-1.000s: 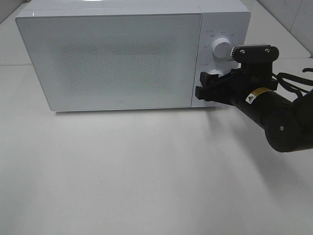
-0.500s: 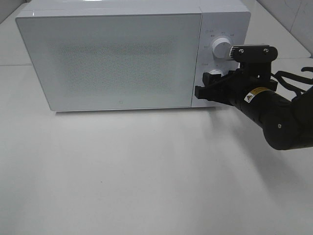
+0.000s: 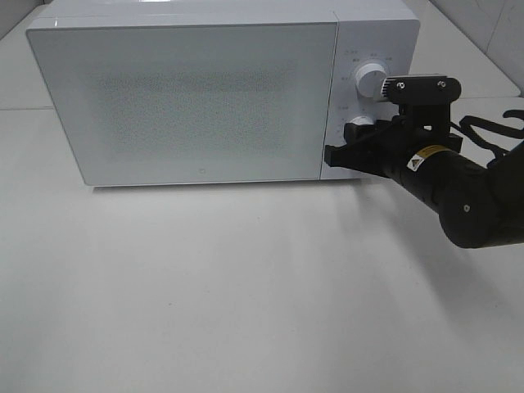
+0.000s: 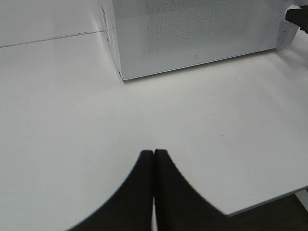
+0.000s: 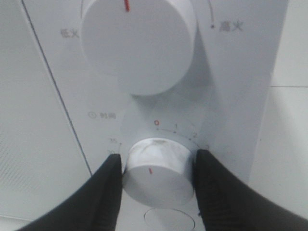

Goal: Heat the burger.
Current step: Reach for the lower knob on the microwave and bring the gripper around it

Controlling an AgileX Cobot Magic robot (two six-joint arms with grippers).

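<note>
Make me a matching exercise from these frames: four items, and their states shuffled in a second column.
Items:
1. upper dial
2. lower dial
3. left pincer
4. microwave door

States:
A. closed, speckled panel
B. fingers together above the bare tabletop
C. clasped by the right pincer, a finger on each side
D. untouched, red mark pointing up

Pairs: 1-D, 2-C, 3-B, 4-A
</note>
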